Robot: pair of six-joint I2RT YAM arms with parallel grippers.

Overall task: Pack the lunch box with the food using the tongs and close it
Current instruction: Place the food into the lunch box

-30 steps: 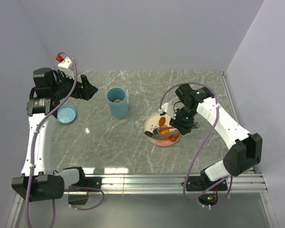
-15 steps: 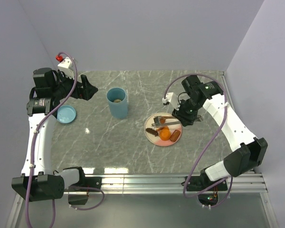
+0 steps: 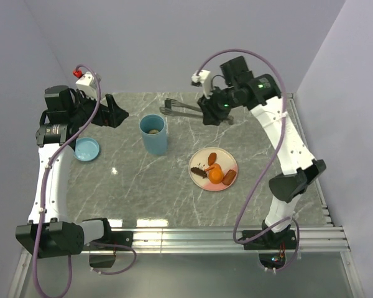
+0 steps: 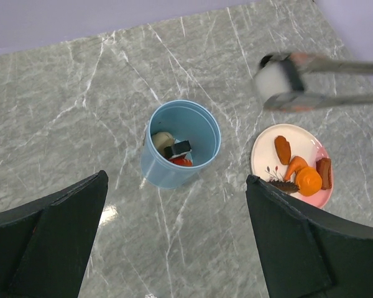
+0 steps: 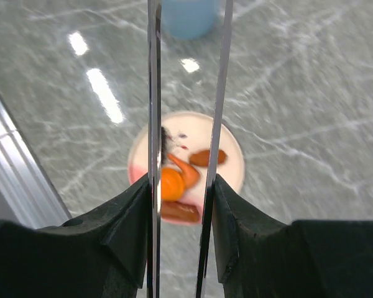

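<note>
The right gripper [image 3: 211, 109] stands partly closed on the tongs [image 3: 183, 108]. In the right wrist view its fingers [image 5: 121, 236] press the two slender arms from outside and hold them nearly parallel. The tongs extend roughly level from the jaws toward the robot's left. The left wrist view shows a white piece [image 4: 275, 84] with a dark band clamped at their tips. One second ago this gripper was low over the plate [image 3: 229, 162], with the tongs down among the food [image 3: 216, 175]. It has since risen and swung to the far side of the table [image 3: 174, 198], so the pick is judged complete and the transfer is under way. The lunch box [image 3: 153, 135] stands upright and uncovered, left of the plate and well apart from it. The tong tips are beyond its mouth and slightly to the right, not yet over it. It already holds a beige round, a dark roll and a red piece, and several pieces remain on the plate. The next move calls for bringing the tips over the opening before the squeeze is relaxed. The left gripper [image 3: 114, 113] is spread fully and holds nothing, its position unchanged. The lid [image 3: 87, 149] lies on the table near it, so closing is still ahead.
</note>
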